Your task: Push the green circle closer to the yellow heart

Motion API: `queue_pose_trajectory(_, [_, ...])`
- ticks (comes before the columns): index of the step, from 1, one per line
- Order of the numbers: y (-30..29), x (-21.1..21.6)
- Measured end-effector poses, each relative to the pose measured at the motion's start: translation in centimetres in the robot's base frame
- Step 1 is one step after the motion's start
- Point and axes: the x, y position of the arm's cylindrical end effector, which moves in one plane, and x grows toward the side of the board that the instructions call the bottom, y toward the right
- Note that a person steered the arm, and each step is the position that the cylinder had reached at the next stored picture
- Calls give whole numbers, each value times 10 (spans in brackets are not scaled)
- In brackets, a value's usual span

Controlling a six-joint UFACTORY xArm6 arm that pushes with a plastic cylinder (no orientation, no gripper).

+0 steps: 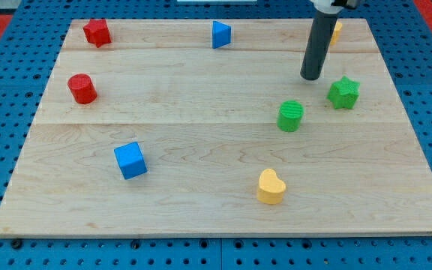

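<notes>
camera view, the only one we have: our rod comes down from the view's top right and my tip [312,77] rests on the wooden board [201,202], just above and slightly to the view's right of the green circle [291,116], with a clear gap between them — no contact yet. there are no fingers on this rig, so nothing to report as apart or together; the rod is bare.

the green circle stands right of the board's middle. the yellow heart [271,187] lies below it and a little to the view's left, near the bottom edge, well apart from the circle. the green star [343,92] sits just to the view's right of the tip, near it but not touching. a yellow block [337,31] is mostly hidden behind the rod at the top edge; we cannot tell its shape.

elsewhere: red star [97,32] top left, red cylinder [82,88] below it, blue triangle [220,34] top centre, blue cube [130,160] lower left — all well clear of the working line.

judgement: we are in the approach step, tip lined up behind the circle on the side away from the heart. the next move calls for a stroke toward the view's bottom and slightly left, meeting the circle near its top-right face so it travels toward the heart and does not roll off sideways. the tip should stay clear of the green star.
</notes>
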Motion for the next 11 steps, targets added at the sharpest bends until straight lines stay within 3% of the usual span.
queue_pose_trajectory(1, [-14, 40])
queue_pose_trajectory(4, [-65, 73])
queue_pose_trajectory(11, [-34, 118])
